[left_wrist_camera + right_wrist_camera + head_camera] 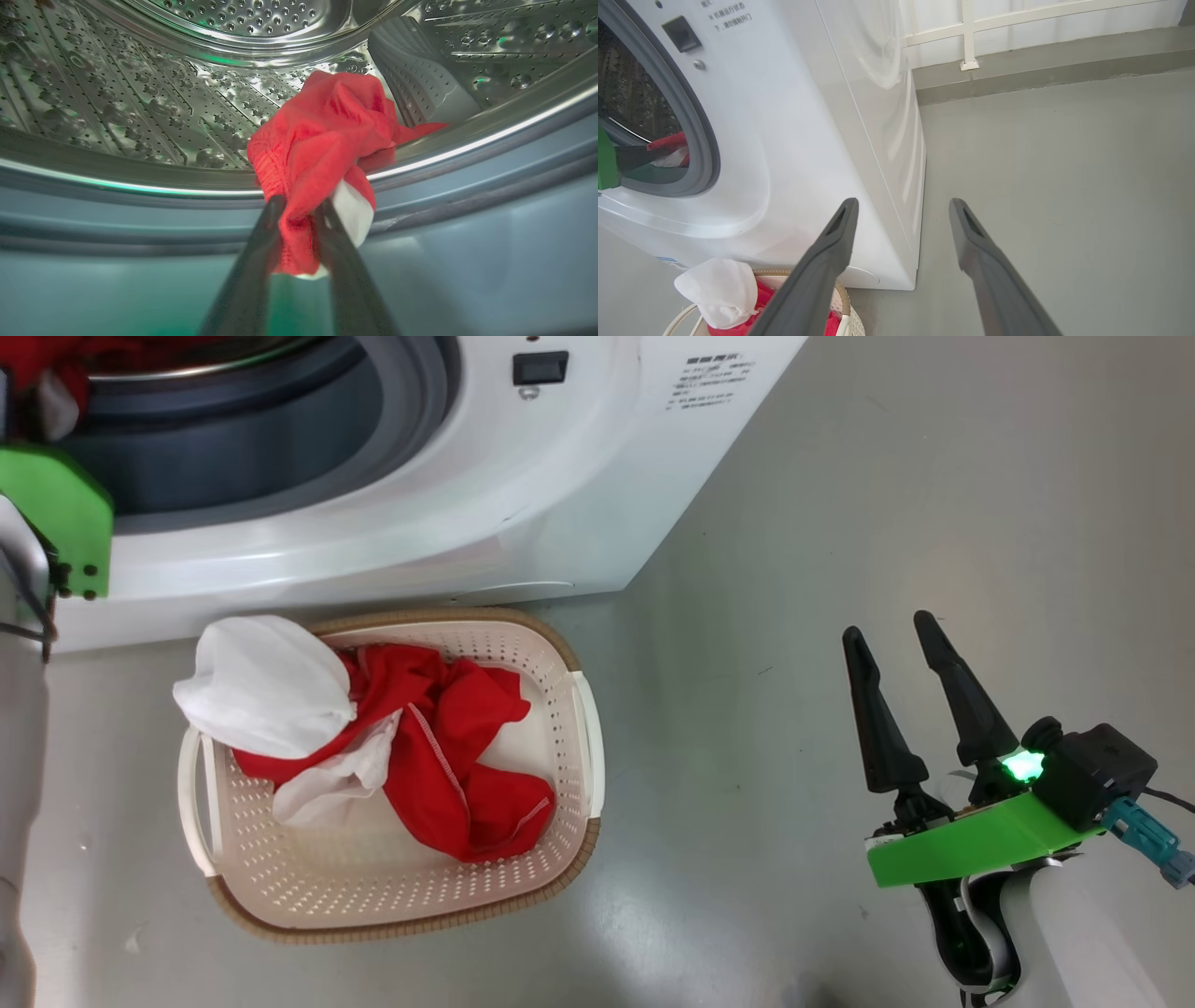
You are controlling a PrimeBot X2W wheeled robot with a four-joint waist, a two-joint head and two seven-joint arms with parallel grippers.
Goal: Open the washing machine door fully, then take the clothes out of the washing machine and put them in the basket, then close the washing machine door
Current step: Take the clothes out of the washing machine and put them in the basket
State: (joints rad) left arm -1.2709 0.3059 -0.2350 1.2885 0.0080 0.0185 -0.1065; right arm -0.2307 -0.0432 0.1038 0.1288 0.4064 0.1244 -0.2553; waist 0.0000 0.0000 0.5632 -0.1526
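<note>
Pinching a fold between narrow-set fingers [252, 275], the left gripper [301, 219] holds the red garment [322, 126] at the lip of the drum [140, 93], seemingly by a thin edge, so it may slip free, or snag on the rubber ring [140, 219], before reaching the basket [373, 896].

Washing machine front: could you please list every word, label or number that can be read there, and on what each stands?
On the washing machine front, right of the door opening, the printed notice: several lines of small characters, too blurred to read.
At its lower front edge, the blue label: too small to read.
On the clothes in the basket: no print showing.
</note>
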